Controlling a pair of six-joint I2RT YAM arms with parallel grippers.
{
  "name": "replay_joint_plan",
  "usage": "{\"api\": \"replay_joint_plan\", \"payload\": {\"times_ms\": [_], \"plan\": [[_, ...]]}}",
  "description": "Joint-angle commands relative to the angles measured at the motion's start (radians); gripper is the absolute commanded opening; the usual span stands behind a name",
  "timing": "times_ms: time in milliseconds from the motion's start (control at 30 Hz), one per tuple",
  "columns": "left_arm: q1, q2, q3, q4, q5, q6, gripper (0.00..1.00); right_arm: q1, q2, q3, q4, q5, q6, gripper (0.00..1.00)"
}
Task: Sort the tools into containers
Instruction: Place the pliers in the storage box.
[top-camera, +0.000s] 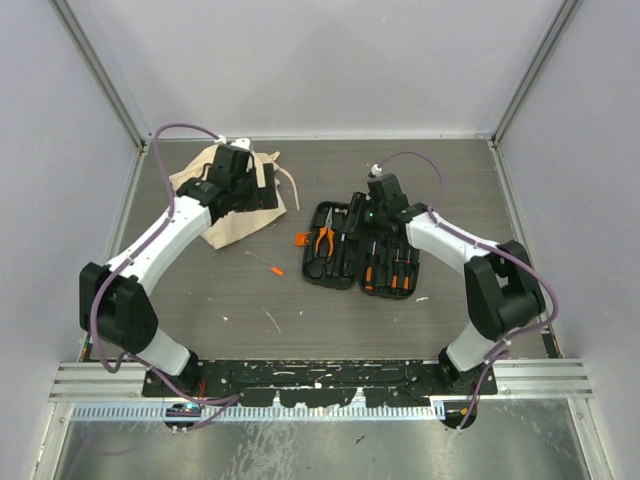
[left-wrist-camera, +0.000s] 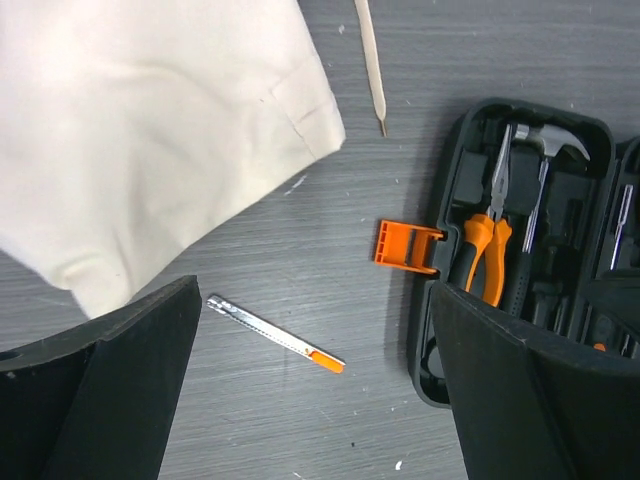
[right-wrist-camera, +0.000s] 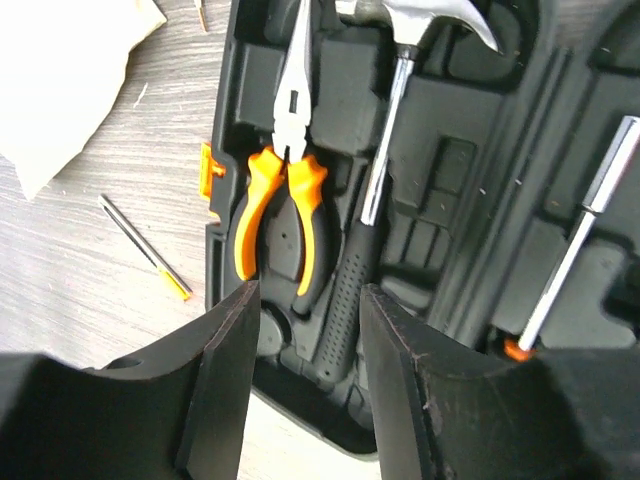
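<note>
Chiefly, the risk lies at the right gripper (right-wrist-camera: 308, 295): its fingers, about half open and gripping nothing, hang over the case (right-wrist-camera: 450, 120) between the pliers (right-wrist-camera: 291, 150) and the hammer (right-wrist-camera: 385, 170), so a descent could snag both. The left gripper (top-camera: 235, 175), fingers wide and empty, hovers by the bag (left-wrist-camera: 150, 130). A slim tool (left-wrist-camera: 275, 333) lies on the table (left-wrist-camera: 330, 240) between bag and case.
</note>
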Motion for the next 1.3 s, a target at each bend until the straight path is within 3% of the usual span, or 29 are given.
{"api": "replay_joint_plan", "payload": {"times_ms": [0,167,267,467,567,733,1267], "plan": [[0.013,-0.083,-0.001,0.034,-0.112,-0.048,0.98,0.014,0.078,0.102,0.055,0.001,0.027,0.49],[0.043,-0.088,-0.007,0.014,0.021,-0.101,0.98,0.033,0.197,0.217,0.032,-0.015,0.008,0.48],[0.045,-0.093,-0.017,0.017,0.033,-0.128,0.98,0.05,0.251,0.279,-0.005,0.001,-0.008,0.48],[0.004,-0.052,-0.026,0.031,0.126,-0.086,0.98,0.064,0.317,0.34,-0.047,0.032,-0.019,0.48],[-0.039,-0.011,-0.023,0.029,0.108,-0.067,0.83,0.072,0.335,0.365,-0.072,0.049,-0.029,0.48],[-0.148,0.052,-0.021,0.045,0.027,-0.063,0.69,0.083,0.359,0.396,-0.099,0.059,-0.046,0.44],[-0.224,0.197,-0.026,0.122,-0.007,-0.107,0.68,0.085,0.385,0.422,-0.093,0.028,-0.056,0.26]]}}
